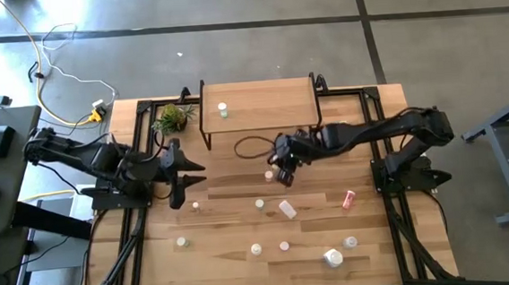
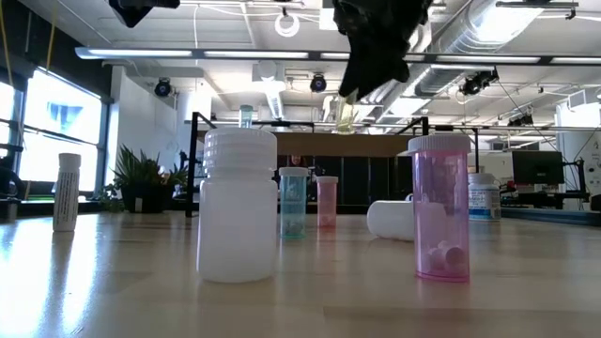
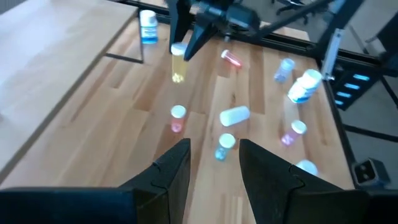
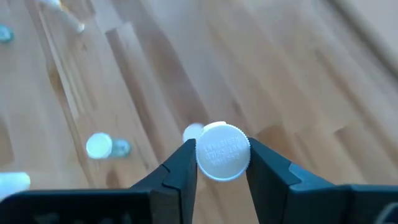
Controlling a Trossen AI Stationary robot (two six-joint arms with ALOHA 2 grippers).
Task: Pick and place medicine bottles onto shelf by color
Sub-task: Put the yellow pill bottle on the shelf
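- While it hangs in the air above the desk (image 1: pixel 243 242), the yellow bottle (image 3: pixel 178 64) is clamped by its white cap between the fingers of the right claw (image 4: pixel 222 163), near the front edge of the shelf (image 1: pixel 262 115).
- On the shelf stands already one small bottle (image 1: pixel 223 110), near its left end.
- Other medicine bottles wait on the desk: a pink one (image 2: pixel 439 208), a large white one (image 2: pixel 238 206), a white one lying on its side (image 3: pixel 234 115), and a red one (image 1: pixel 348 199) towards the right.
- The left claw (image 3: pixel 214 163) hovers at the left side of the desk, fingers partly apart, holding nothing.
- I judge the step in hand is the carry to the shelf. The next move calls for lifting the bottle over the shelf edge, setting it upright in the place for its color, then releasing.
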